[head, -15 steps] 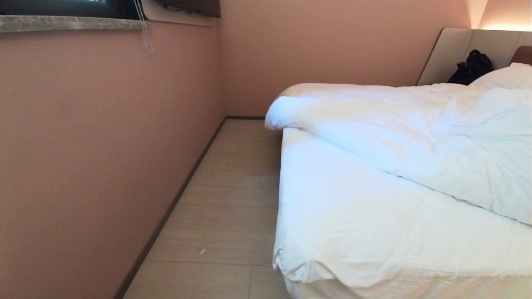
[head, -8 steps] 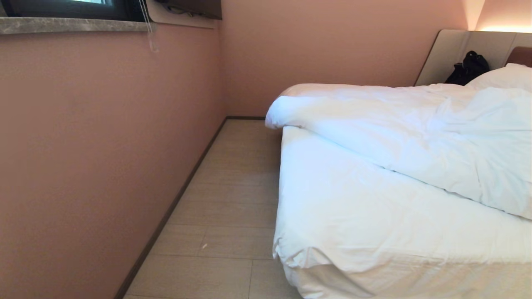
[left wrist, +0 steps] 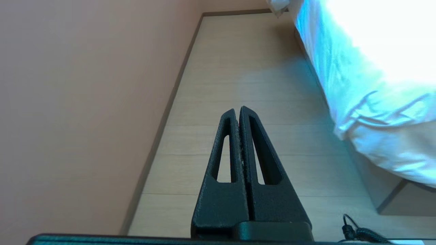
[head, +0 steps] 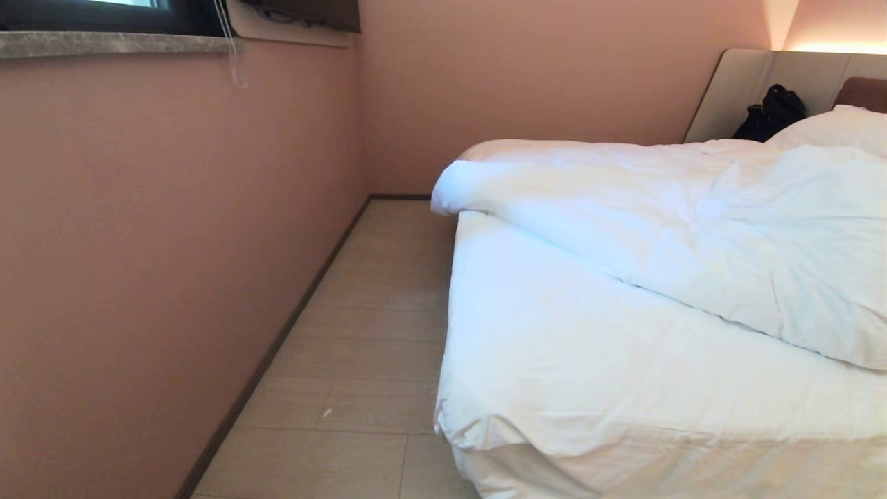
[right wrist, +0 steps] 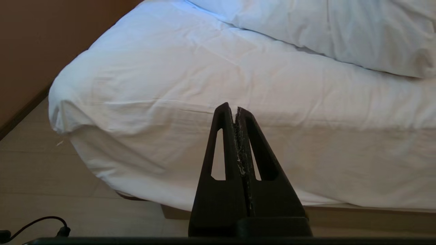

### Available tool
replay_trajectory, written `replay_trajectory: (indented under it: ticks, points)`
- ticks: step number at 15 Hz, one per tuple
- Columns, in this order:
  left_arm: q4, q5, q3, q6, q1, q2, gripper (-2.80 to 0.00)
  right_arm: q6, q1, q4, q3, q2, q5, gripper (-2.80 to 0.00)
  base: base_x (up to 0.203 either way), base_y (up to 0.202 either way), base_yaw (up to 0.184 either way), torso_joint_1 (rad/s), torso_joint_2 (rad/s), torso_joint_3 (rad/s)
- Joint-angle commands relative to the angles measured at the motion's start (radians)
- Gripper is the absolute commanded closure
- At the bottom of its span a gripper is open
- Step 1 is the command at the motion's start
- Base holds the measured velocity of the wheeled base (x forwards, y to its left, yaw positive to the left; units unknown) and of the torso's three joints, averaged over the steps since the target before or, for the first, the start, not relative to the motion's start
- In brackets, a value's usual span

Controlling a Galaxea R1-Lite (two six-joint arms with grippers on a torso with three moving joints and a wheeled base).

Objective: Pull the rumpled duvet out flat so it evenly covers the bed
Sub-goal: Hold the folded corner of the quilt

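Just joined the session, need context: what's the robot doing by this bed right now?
Nothing is being handled yet. The duvet lies bunched toward the far side of the bed, with its near edge running slantwise, so the fitted sheet along the near side is bare. The left gripper is shut and empty over the floor beside the bed. The right gripper is shut and empty, pointing at the near side of the bed, short of the duvet. A pillow sits by the headboard.

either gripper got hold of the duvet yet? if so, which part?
Nothing is held. The left gripper is shut on nothing over the floor; the right gripper is shut and empty, short of the bed. The puffy white rumpled duvet lies untouched.
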Motion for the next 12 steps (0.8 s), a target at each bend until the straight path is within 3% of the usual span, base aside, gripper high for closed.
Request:
replay_trajectory:
  ticks: [1, 12]
  points:
    - [0.000, 0.000, 0.000, 0.001, -0.001, 0.000, 0.00, -0.001, -0.001, 0.000, 0.000, 0.000, -0.001, 0.00, 0.000, -0.198, 0.002, 0.001, 0.00, 0.006]
    - [0.000, 0.000, 0.000, 0.001, -0.001, 0.000, 0.00, -0.001, 0.000, 0.000, 0.000, 0.000, 0.000, 0.00, 0.000, -0.194, -0.001, 0.002, 0.00, 0.003]
